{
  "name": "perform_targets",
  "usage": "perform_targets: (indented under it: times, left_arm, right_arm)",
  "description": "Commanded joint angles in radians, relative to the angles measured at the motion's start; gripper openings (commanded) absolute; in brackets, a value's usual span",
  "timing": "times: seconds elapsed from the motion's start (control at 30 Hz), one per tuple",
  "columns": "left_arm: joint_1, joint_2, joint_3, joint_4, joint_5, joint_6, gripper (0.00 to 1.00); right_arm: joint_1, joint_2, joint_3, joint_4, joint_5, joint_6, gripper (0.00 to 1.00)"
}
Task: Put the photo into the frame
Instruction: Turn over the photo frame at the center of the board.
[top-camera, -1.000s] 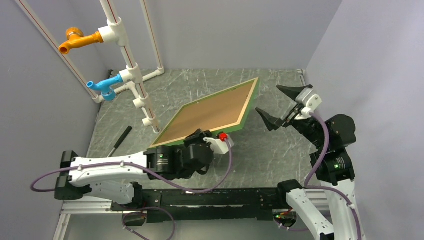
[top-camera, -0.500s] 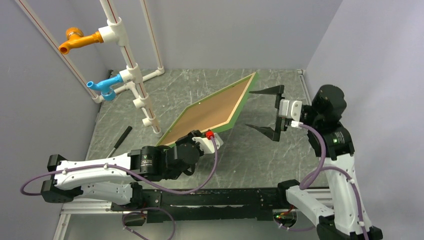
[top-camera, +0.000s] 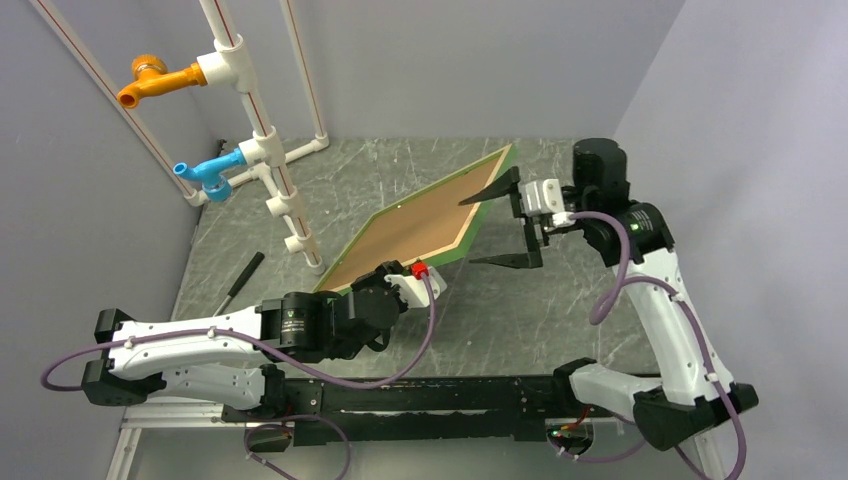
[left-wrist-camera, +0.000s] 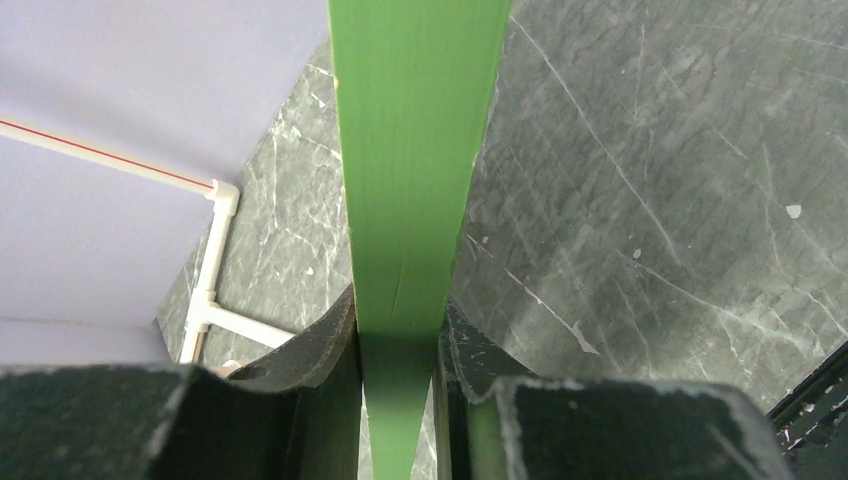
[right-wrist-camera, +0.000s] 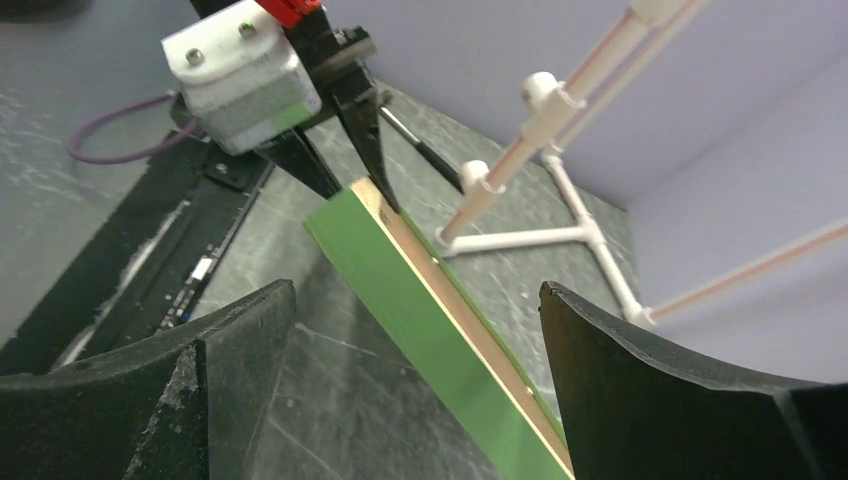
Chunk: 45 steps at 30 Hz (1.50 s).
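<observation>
The frame (top-camera: 490, 205) is held tilted above the table, green rim outward and pale wood inside the rim. A brown backing board (top-camera: 415, 222) fills its upper face. My left gripper (top-camera: 405, 272) is shut on the frame's near corner; the left wrist view shows the green edge (left-wrist-camera: 415, 150) clamped between the fingers of the left gripper (left-wrist-camera: 398, 350). My right gripper (top-camera: 497, 226) is open just beyond the frame's right edge. In the right wrist view the green edge (right-wrist-camera: 440, 320) runs between the spread fingers of the right gripper (right-wrist-camera: 415, 300) without touching them. The photo is not in view.
A white pipe rack (top-camera: 270, 150) with an orange fitting (top-camera: 155, 80) and a blue fitting (top-camera: 205, 172) stands at the back left. A black pen-like tool (top-camera: 240, 282) lies at the left. Grey walls close the left, back and right sides.
My right arm has swung in from the right and turned its open gripper toward the frame's right edge. The left arm drew the frame slightly left, then held still.
</observation>
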<state>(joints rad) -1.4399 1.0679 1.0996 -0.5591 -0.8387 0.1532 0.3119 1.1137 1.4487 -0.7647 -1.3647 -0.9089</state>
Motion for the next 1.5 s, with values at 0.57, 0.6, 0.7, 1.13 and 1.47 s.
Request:
perform_targets:
  times: [0.57,0.6,0.7,1.13,1.47]
  left_arm:
    - [-0.007,-0.027,0.022,0.1,0.082,-0.119,0.0]
    - [-0.007,-0.026,0.023,0.1,0.079,-0.121,0.0]
    - [-0.006,-0.02,0.033,0.093,0.076,-0.127,0.12]
    - [-0.007,-0.073,0.105,0.151,0.115,-0.11,0.99]
    - [-0.007,-0.155,0.14,0.223,0.17,-0.1,0.99]
  right_arm:
    - [0.213,0.016,-0.007,-0.055,0.207,-0.122,0.29]
    - [0.214,0.009,-0.014,-0.05,0.215,-0.117,0.21]
    - [0.216,-0.015,-0.038,-0.02,0.233,-0.092,0.15]
    - [0.215,-0.092,-0.059,-0.003,0.286,0.024,0.0]
    - [0.214,-0.221,-0.113,0.08,0.348,0.21,0.0]
